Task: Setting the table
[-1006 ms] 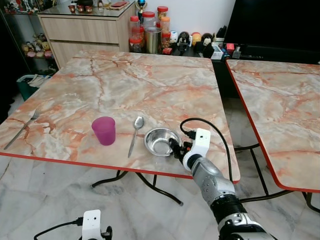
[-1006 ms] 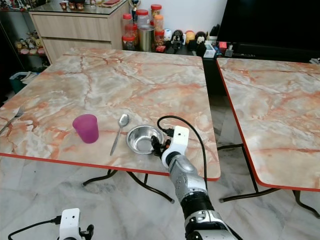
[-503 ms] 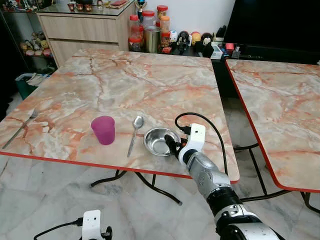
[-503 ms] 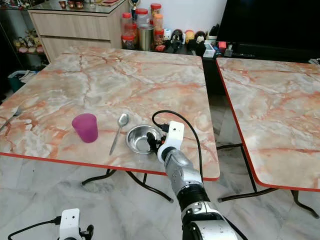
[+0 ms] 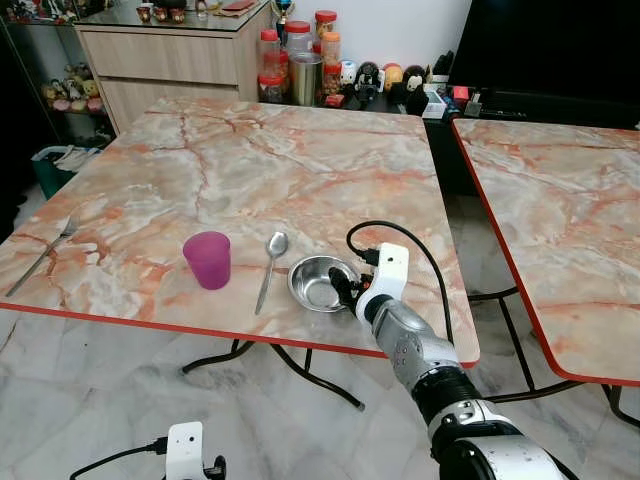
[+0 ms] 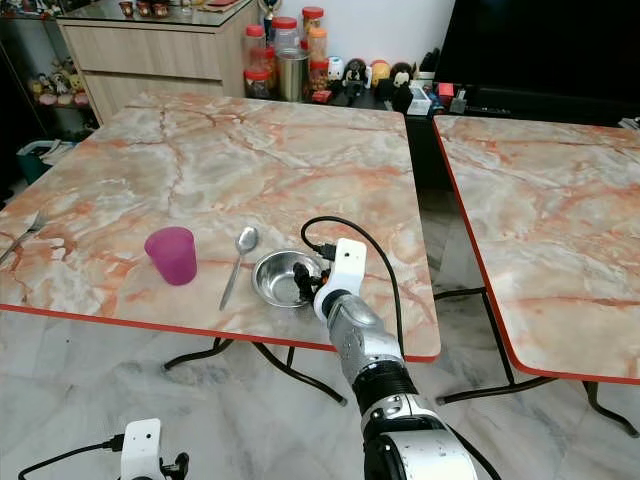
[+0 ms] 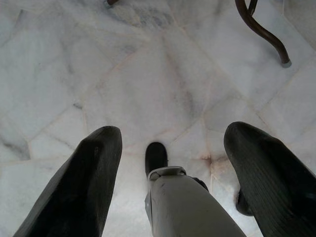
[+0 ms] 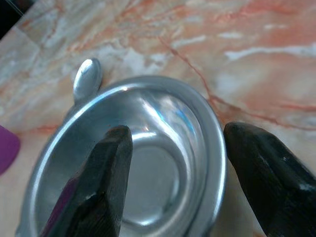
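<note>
A steel bowl [image 5: 318, 282] sits near the front edge of the marble table [image 5: 280, 150]. A spoon [image 5: 270, 268] lies just left of it, then a purple cup [image 5: 208, 260]. A fork [image 5: 40, 258] lies at the table's far left edge. My right gripper [image 5: 345, 292] is at the bowl's right rim. In the right wrist view it is open [image 8: 177, 132], with one finger over the bowl's inside and the other outside the rim. The left gripper [image 7: 173, 133] hangs open over the floor, holding nothing.
A second marble table [image 5: 560, 220] stands to the right across a narrow gap. Behind the tables are a wooden cabinet [image 5: 170, 60], jars [image 5: 300, 60] and small figurines [image 5: 380, 78]. The table's metal legs [image 5: 300, 365] stand on the tiled floor below.
My right arm has edged forward and a little left, bringing the gripper closer over the bowl's right rim. The bowl, spoon and cup stay where they were.
</note>
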`<state>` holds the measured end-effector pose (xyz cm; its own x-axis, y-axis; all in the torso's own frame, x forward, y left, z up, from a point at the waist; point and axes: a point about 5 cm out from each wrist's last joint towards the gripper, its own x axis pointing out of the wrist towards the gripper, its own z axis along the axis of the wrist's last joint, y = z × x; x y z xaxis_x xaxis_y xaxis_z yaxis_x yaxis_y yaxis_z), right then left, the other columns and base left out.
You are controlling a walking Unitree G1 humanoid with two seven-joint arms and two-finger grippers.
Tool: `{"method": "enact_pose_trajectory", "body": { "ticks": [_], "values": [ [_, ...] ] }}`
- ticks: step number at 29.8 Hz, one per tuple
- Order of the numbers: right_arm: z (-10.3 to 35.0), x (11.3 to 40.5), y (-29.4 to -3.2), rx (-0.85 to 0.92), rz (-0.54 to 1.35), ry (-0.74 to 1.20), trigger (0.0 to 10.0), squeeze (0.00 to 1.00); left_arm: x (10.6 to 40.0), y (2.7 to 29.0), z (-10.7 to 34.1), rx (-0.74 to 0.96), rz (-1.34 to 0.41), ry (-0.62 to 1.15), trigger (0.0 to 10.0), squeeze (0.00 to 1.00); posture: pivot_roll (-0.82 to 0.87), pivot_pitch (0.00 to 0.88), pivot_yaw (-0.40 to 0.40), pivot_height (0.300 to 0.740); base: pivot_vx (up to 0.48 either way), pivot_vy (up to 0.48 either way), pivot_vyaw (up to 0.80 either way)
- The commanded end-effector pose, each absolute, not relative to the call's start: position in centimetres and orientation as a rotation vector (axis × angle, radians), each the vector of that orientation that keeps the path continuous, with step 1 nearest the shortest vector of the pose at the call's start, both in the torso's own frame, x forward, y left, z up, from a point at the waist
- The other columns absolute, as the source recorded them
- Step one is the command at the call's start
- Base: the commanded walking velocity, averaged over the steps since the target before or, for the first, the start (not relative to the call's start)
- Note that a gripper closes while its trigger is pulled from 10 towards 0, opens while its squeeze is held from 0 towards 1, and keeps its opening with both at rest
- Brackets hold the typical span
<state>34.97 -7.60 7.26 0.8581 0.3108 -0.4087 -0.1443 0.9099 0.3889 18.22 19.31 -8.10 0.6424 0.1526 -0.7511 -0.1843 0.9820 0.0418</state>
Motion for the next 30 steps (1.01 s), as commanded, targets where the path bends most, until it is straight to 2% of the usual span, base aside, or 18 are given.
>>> {"method": "enact_pose_trajectory", "body": {
  "ticks": [1,13,14,15,16,17,30],
  "values": [
    [7.34,35.15,-7.53,0.326,0.246,0.505,10.0,0.00,17.97,19.22,-8.28,-0.055,0.197,0.870,10.0,0.00,0.00,0.000,-0.073,0.740,0.000,0.000,0.00],
    [7.15,35.12,-7.63,0.331,0.231,0.514,10.0,0.00,17.73,19.12,-8.42,-0.054,0.189,0.881,10.0,0.00,0.00,0.000,-0.071,0.740,0.000,0.000,0.00],
    [7.13,35.12,-7.63,0.332,0.228,0.513,2.1,0.00,17.75,19.15,-8.41,-0.054,0.191,0.881,10.0,0.00,0.00,0.000,-0.071,0.740,0.000,0.000,0.00],
    [7.13,35.12,-7.63,0.332,0.228,0.513,2.1,0.00,17.75,19.15,-8.41,-0.054,0.191,0.881,10.0,0.00,0.00,0.000,-0.071,0.740,0.000,0.000,0.00],
    [7.11,35.11,-7.64,0.333,0.225,0.512,0.8,0.00,17.76,19.16,-8.40,-0.054,0.191,0.880,10.0,0.00,0.00,0.000,-0.072,0.740,0.000,0.000,0.00],
    [7.09,35.09,-7.62,0.333,0.227,0.514,0.0,0.00,17.79,19.19,-8.38,-0.055,0.193,0.879,10.0,0.00,0.01,0.000,-0.073,0.740,0.000,0.000,0.00],
    [6.89,34.87,-7.48,0.335,0.244,0.517,0.0,0.00,17.51,19.10,-8.54,-0.053,0.186,0.893,10.0,0.00,0.00,0.000,-0.071,0.740,0.000,0.000,0.00]
  ]
}}
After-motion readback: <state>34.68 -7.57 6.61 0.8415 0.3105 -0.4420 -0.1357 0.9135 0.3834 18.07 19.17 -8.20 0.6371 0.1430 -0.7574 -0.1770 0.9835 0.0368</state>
